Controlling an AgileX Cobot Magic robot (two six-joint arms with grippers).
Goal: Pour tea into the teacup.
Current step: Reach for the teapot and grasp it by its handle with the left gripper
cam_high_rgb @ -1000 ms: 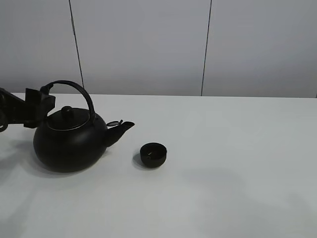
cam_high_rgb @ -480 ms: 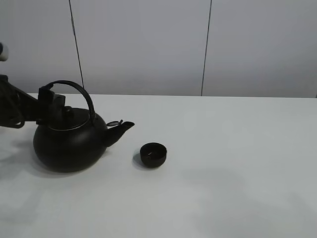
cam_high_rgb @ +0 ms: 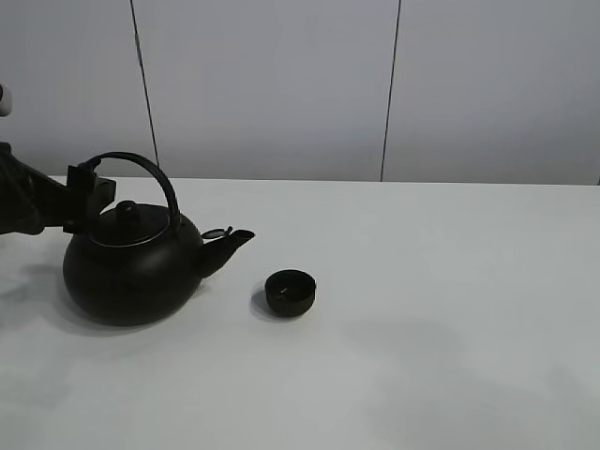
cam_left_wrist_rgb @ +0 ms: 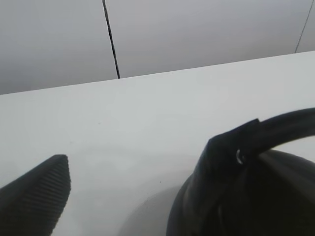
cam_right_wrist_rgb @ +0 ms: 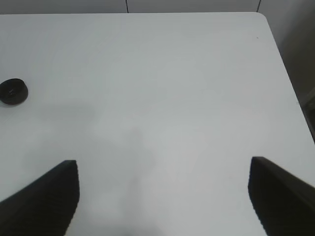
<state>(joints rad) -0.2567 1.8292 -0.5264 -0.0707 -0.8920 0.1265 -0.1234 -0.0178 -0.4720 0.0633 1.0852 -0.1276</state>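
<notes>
The teacup [cam_high_rgb: 290, 292] is a small low black cup standing on the white table, just right of the kettle's spout [cam_high_rgb: 234, 240]. It also shows in the right wrist view [cam_right_wrist_rgb: 13, 91]. The big black kettle [cam_high_rgb: 131, 267] stands at the left with its arched handle [cam_high_rgb: 142, 163] upright. My left gripper [cam_high_rgb: 90, 193] is open at the left end of that handle, above the kettle's shoulder. In the left wrist view one finger [cam_left_wrist_rgb: 38, 192] shows beside the kettle [cam_left_wrist_rgb: 256, 196]. My right gripper [cam_right_wrist_rgb: 165, 196] is open and empty over bare table, out of the exterior view.
The white table [cam_high_rgb: 431, 319] runs from the kettle to the right edge. A grey panelled wall [cam_high_rgb: 281, 84] stands behind it. The table's far right corner [cam_right_wrist_rgb: 261, 19] shows in the right wrist view.
My left gripper moved right toward the kettle's handle, then drew back slightly left. The kettle and the teacup have not moved.
</notes>
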